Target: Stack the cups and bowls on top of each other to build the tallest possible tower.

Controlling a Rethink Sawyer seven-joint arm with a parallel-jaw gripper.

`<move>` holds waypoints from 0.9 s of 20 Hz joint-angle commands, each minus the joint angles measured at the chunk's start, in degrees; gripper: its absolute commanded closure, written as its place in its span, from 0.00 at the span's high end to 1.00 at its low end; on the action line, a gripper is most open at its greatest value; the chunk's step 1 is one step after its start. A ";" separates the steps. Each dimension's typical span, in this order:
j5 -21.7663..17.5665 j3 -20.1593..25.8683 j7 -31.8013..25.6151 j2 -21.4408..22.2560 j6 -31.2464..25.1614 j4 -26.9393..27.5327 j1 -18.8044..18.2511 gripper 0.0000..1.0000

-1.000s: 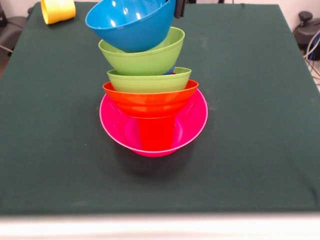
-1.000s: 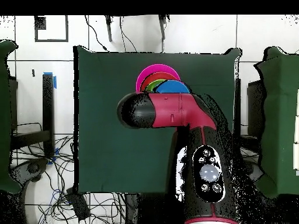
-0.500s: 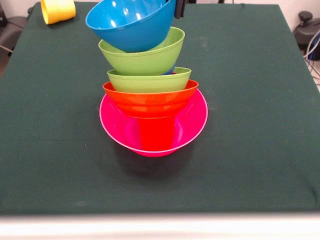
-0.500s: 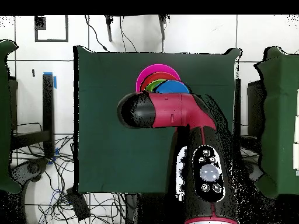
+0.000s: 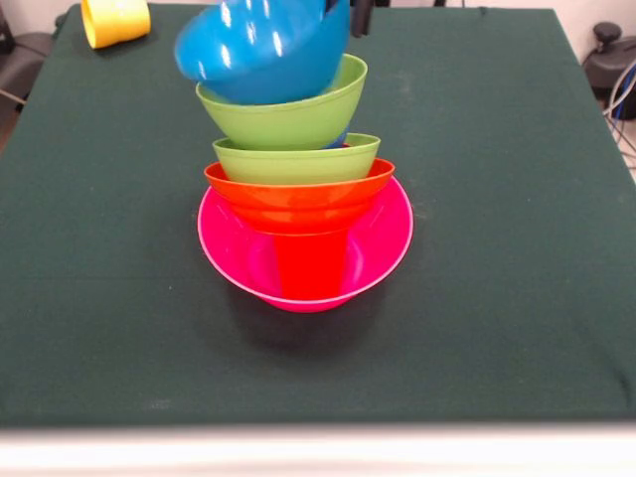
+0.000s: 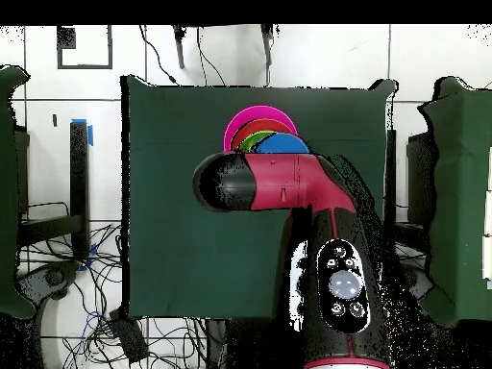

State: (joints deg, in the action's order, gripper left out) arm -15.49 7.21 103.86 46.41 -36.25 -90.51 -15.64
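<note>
The red and black arm [image 6: 288,192] reaches from the bottom edge over the green table [image 6: 183,192] and covers the near side of the tower [image 6: 261,132]. Beyond it show crescents of the pink bowl [image 6: 235,125], red, green and the blue bowl [image 6: 284,144].

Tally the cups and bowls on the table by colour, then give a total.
Blue pieces: 2
Green bowls: 2
Orange bowl: 1
Pink bowl: 1
Red cup: 1
Yellow cup: 1
Total: at least 8
</note>
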 commanded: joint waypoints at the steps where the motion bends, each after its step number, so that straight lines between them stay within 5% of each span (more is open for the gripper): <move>1: -5.25 2.55 -2.75 -1.66 3.22 -4.10 -0.51 1.00; 18: -5.13 2.79 -3.18 -2.05 2.79 -2.79 -0.83 1.00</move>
State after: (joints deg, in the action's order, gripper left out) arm -15.50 7.21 103.86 46.41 -36.25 -90.51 -15.64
